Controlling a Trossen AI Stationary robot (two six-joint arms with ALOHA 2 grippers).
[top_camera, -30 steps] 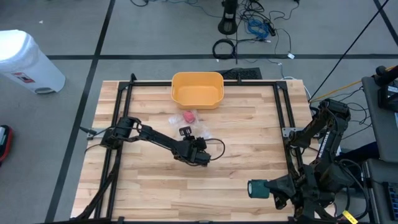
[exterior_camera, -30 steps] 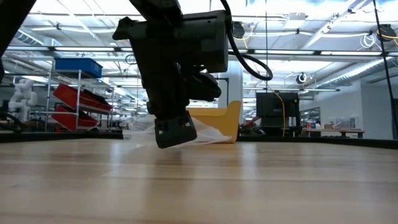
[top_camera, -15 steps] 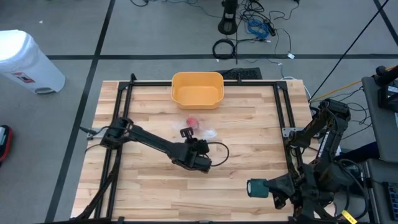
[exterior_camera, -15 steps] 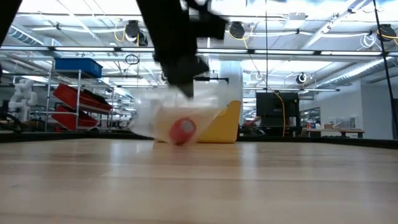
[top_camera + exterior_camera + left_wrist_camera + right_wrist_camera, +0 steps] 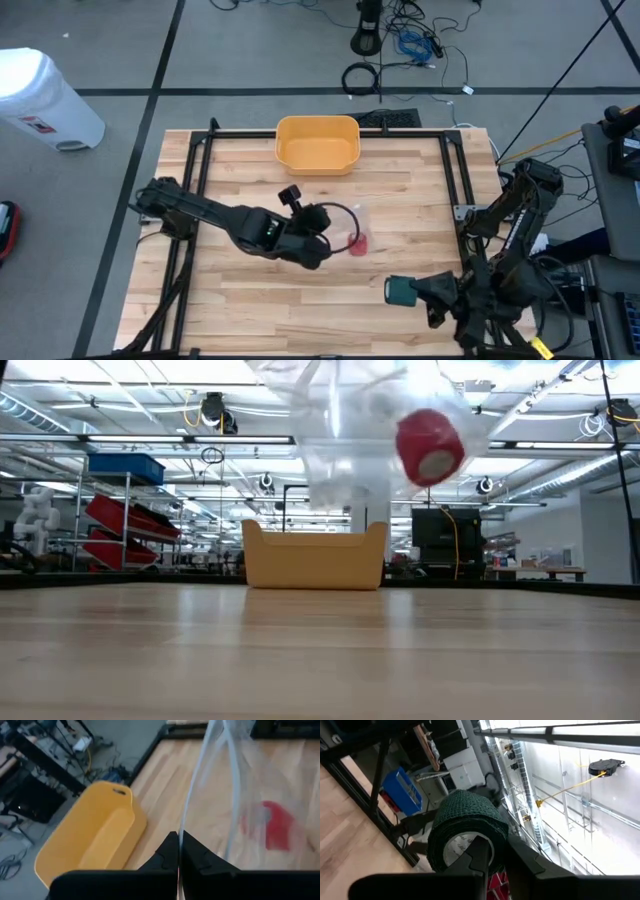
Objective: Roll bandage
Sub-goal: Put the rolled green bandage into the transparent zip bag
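Mostly bare wooden table (image 5: 400, 200) lies around the arms, with only the yellow bin (image 5: 317, 144) at its far edge; the left gripper (image 5: 322, 243), mid-table, is clenched on a clear plastic bag (image 5: 350, 430) lifted off the wood, a red bandage roll (image 5: 430, 446) hanging inside it. Near the front right edge, the right gripper (image 5: 492, 855) grasps a green bandage roll (image 5: 400, 291).

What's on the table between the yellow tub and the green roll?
In the high view, the left gripper hangs between the yellow tub and green bandage roll, holding a clear plastic bag with a red roll inside.
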